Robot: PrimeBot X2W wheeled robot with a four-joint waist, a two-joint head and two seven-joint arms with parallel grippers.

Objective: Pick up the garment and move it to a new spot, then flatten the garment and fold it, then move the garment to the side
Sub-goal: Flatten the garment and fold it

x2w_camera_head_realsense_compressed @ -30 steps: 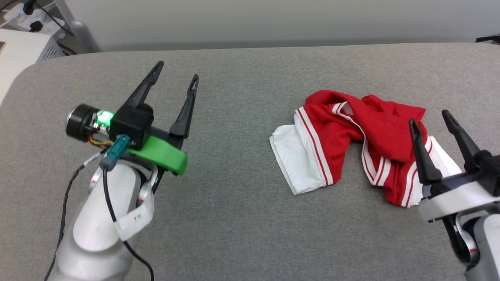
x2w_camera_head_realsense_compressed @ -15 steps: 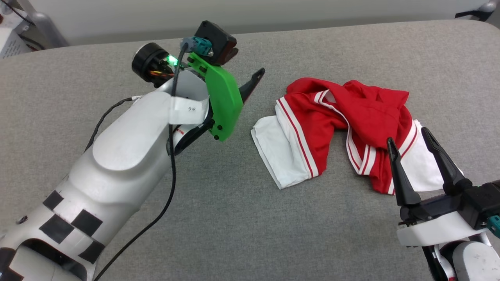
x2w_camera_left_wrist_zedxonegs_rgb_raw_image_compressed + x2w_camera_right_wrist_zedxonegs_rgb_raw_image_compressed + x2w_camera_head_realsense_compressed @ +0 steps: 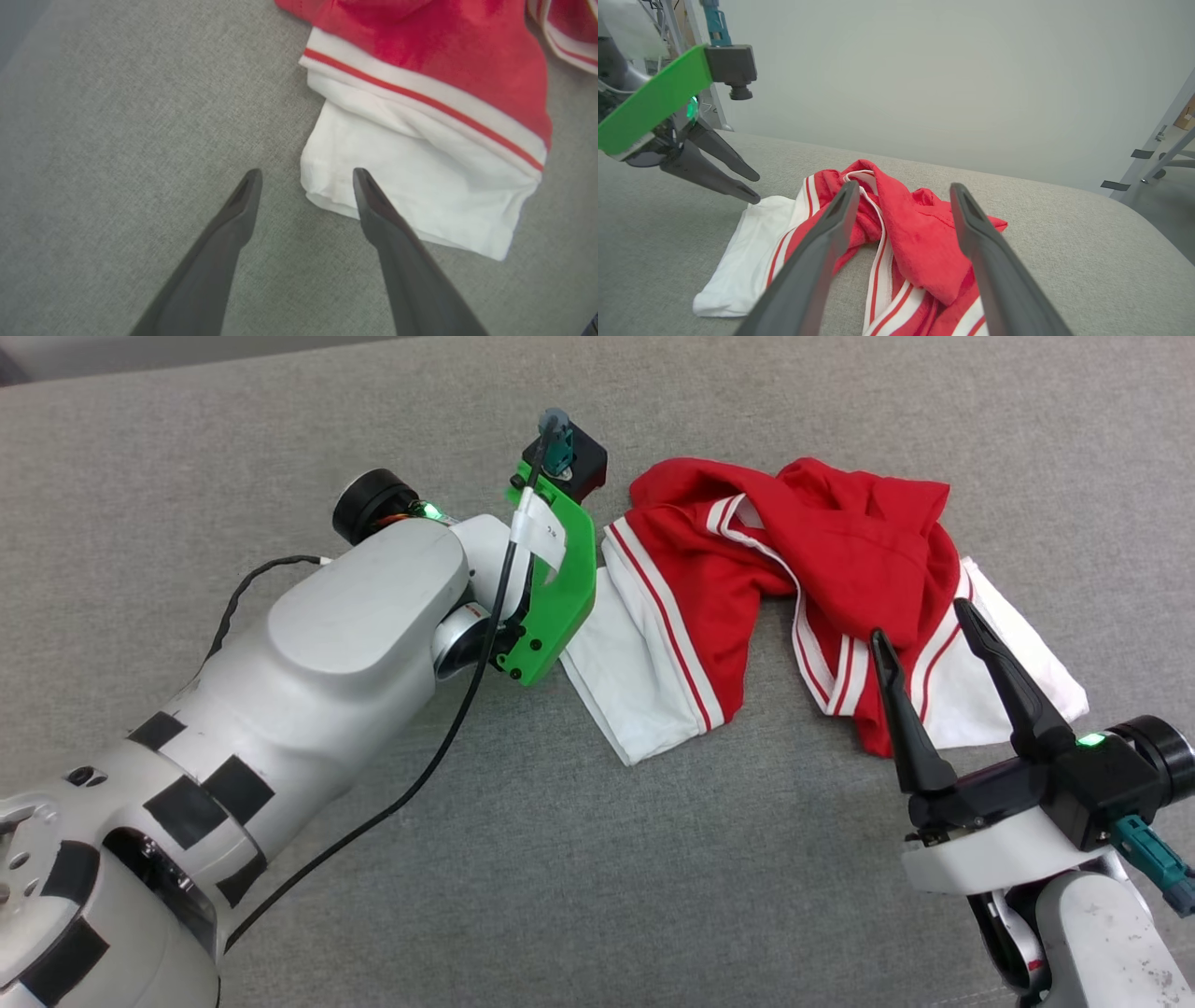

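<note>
The garment (image 3: 822, 551), red with white sleeves and striped trim, lies crumpled on the grey padded table (image 3: 523, 859). My left arm reaches over its left white sleeve (image 3: 635, 691), and the green camera mount (image 3: 555, 588) hides the fingers in the head view. In the left wrist view my left gripper (image 3: 307, 171) is open, pointing down at the corner of that sleeve (image 3: 420, 186), one finger over the cloth and one over bare table. My right gripper (image 3: 920, 621) stands open at the garment's right side, well above the cloth (image 3: 920, 233), holding nothing.
A pale wall rises beyond the table's far edge (image 3: 1017, 175). Grey metal frame legs (image 3: 1157, 140) stand off the table's right end. Bare grey surface lies left of and in front of the garment.
My left arm has swung right to the white sleeve and turned its fingers downward. The head camera has tilted down. The right gripper stays open by the garment's right side.
</note>
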